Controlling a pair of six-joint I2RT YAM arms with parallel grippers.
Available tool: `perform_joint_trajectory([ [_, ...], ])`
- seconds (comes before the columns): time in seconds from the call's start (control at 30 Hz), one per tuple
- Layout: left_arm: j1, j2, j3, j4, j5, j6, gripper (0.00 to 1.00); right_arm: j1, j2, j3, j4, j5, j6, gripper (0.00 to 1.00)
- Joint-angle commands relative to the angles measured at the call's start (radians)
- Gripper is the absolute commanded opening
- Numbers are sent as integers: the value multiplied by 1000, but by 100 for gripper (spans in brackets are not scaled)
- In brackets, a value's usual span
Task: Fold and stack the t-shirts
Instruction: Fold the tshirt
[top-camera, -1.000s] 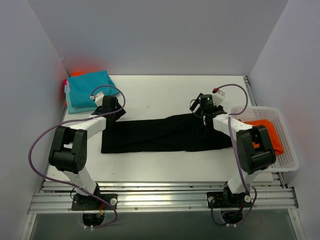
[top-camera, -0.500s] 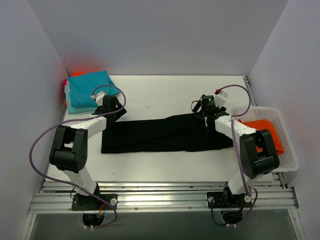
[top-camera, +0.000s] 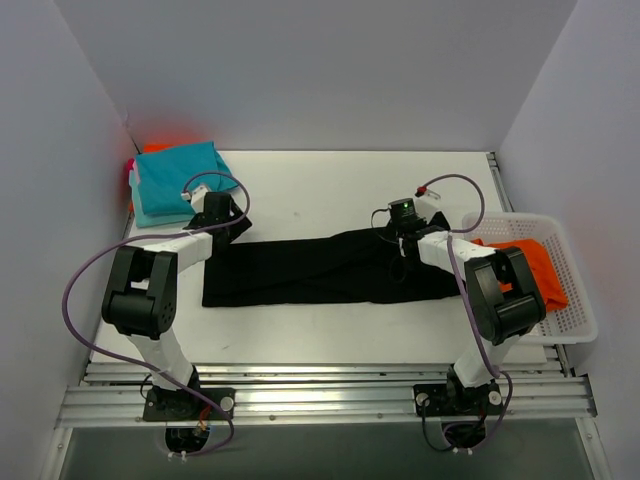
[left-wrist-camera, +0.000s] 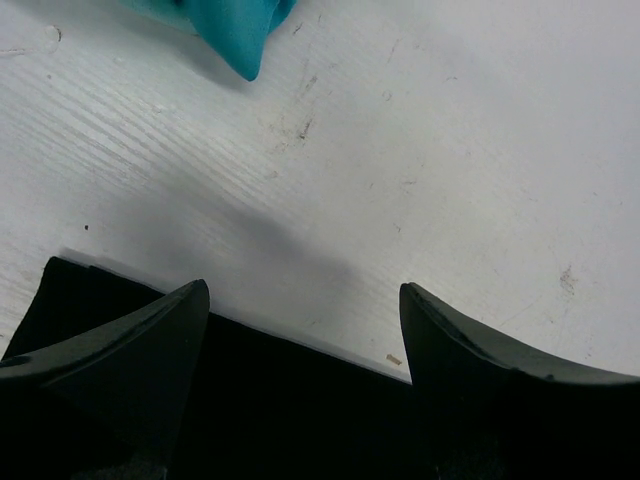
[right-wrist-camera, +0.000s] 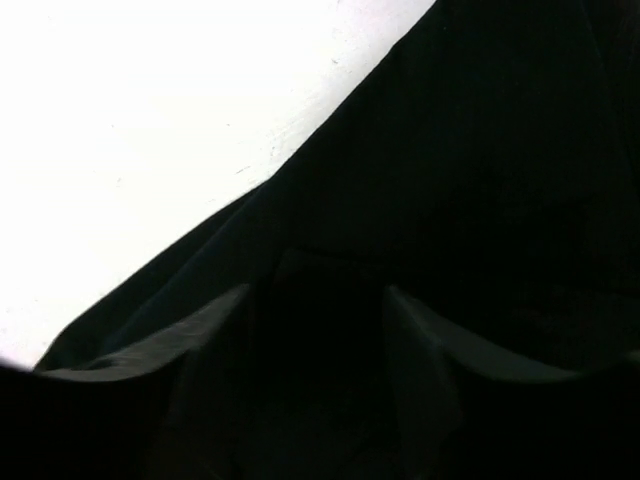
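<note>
black t-shirt (top-camera: 320, 270): looks soft, limp, light | best taken at 2 far corners | left gripper (left-wrist-camera: 302, 290): jaws wide, empty | right gripper (right-wrist-camera: 318, 290): over cloth, grip unclear

Now: black t-shirt (top-camera: 330, 268) plain and dark | teal t-shirt (top-camera: 175, 178) plain | orange t-shirt (top-camera: 538, 262) bright | basket (top-camera: 582, 305) white lattice | bench (top-camera: 320, 190) white, faintly speckled | cables (top-camera: 65, 295) purple
</note>
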Motion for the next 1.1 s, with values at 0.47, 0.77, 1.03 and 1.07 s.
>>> perform_joint_trajectory([
  [0.47,37,33,21,78,51,8,85,10,0,12,-27,89,15,0],
  [0.77,37,39,22,89,62,8,85,22,-31,47,-65,115,22,56],
  [1.03,45,41,23,90,62,8,85,42,18,101,-82,120,21,54],
  [1.07,45,41,21,92,63,8,85,44,35,105,-81,118,22,53],
])
